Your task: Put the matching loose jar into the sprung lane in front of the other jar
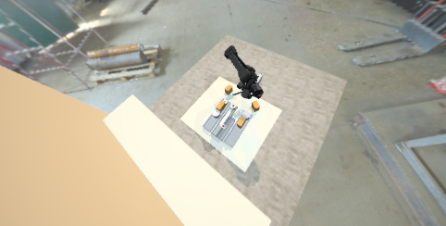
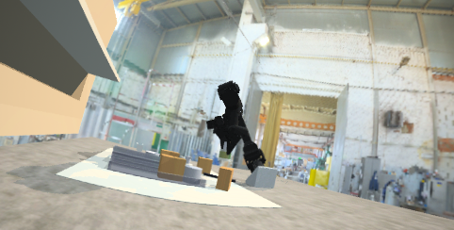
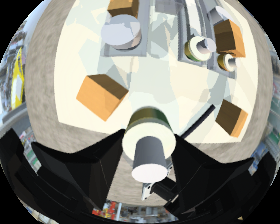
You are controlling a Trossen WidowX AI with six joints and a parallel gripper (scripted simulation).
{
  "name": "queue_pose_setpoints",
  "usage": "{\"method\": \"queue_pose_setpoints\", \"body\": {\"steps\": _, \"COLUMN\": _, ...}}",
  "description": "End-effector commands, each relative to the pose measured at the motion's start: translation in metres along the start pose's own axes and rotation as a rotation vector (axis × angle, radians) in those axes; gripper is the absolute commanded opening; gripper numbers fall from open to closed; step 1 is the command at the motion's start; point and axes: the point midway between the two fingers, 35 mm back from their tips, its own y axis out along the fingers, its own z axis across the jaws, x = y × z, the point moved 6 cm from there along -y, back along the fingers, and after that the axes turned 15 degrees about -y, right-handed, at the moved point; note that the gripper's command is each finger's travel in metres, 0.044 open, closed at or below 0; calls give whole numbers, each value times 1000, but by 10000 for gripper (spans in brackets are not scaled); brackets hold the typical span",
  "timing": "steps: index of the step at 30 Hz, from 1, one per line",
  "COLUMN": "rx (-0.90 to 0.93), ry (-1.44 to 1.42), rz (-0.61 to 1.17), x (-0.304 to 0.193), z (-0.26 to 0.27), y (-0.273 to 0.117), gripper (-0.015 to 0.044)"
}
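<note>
My gripper (image 3: 148,135) is shut on a jar (image 3: 149,131) with an olive body, a cream shoulder and a grey knob with a white top. It holds the jar off the surface, in front of the lanes. A jar of the same look (image 3: 195,51) (image 1: 233,106) stands near the front end of the middle lane of the grey rack (image 1: 234,139). The pusher plate behind it cannot be made out. Another small jar with an olive band (image 3: 225,62) stands to its right in the wrist view, by an orange block. The held jar's underside is hidden.
A wide pale cylinder (image 3: 121,33) (image 2: 193,172) stands in the left lane in the wrist view. Orange blocks (image 3: 101,96) (image 3: 232,119) (image 1: 229,89) (image 1: 255,106) stand on the pale sheet before the rack; others (image 1: 241,121) (image 1: 220,106) stand at the rack. A thin black bar (image 3: 199,122) lies before it.
</note>
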Motion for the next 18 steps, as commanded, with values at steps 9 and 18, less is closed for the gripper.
{"method": "queue_pose_setpoints", "body": {"steps": 9, "rx": 15, "ry": -9, "rz": -11, "x": 27, "z": -45, "y": 16, "gripper": 0}}
{"method": "queue_pose_setpoints", "body": {"steps": 18, "rx": -29, "ry": -26, "rz": -18, "x": 44, "z": -88, "y": 34, "gripper": 0}}
